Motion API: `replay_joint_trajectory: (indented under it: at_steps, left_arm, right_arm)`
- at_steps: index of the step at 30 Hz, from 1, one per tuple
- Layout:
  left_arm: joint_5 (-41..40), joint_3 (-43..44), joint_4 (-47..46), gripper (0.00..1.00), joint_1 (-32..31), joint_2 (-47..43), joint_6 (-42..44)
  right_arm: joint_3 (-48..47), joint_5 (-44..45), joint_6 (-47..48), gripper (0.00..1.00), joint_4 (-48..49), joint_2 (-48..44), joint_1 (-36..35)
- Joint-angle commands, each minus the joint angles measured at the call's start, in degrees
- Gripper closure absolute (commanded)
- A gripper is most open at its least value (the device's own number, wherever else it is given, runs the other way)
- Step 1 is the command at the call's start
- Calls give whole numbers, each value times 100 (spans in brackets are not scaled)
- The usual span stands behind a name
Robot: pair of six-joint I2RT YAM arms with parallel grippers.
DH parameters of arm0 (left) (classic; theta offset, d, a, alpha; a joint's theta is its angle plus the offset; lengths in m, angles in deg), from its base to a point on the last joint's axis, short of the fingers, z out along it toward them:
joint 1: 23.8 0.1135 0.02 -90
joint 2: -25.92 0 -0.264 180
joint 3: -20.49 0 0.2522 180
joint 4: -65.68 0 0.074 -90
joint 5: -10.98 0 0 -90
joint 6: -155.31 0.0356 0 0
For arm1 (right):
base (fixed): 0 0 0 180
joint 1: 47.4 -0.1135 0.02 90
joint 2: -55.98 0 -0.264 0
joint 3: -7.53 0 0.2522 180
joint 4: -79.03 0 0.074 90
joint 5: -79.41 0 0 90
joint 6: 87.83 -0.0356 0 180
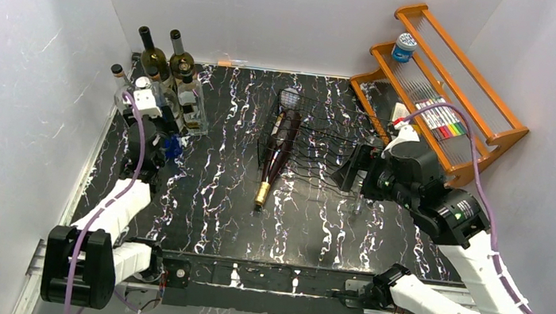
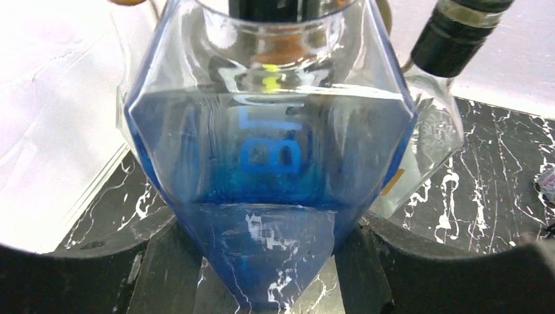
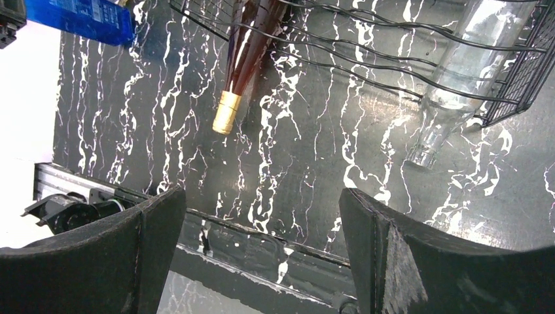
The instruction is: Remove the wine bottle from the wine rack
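Black wine rack holds seemingly two bottles; left pincer grips blue bottle, right pincer gapes.

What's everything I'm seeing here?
wine rack: one, black wire, table centre
wine bottle: one, dark, gold cap, rack's left end
clear bottle: one, colourless, rack's right end
blue bottle: one, in left end effector
upright bottles: several, green and clear, back-left corner
wooden shelf: one, orange, back right
jar: one, blue, on shelf
marker pack: one, multicoloured, on shelf
left end effector: black, shut on blue bottle
right end effector: black, open, empty, beside rack
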Motion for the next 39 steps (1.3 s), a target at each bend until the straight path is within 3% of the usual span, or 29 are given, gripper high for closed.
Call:
replay_joint_trajectory:
  at_steps: [1,5,10,12,15,19,29,39]
  left_arm:
    - [399,91,-2034,100,63,-34,227]
    - [791,47,-2171,100,139,243,308]
    - [713,-26,-2146,98,165,448,359]
    - [658,-63,-2088,82,166,439,347]
    - [660,-83,-1908,37,166,345,279]
    - [501,82,-1280,3,166,172,95]
    - [71,639,502,2,-189,-563,-223]
    - [-73,623,666,2,-1003,-1678,252]
  right_arm:
    - [85,-54,53,2,357,-9,-17]
    - [107,-154,55,2,422,86,-14]
    - [187,-261,37,2,436,74,-13]
    - [289,-288,39,2,389,58,-15]
    - [453,-227,28,2,225,56,-17]
    - [809,-33,-14,2,171,-42,-17]
    - [2108,1095,-638,2,717,-32,-12]
    - [3609,2038,-1214,2,2201,-679,-12]
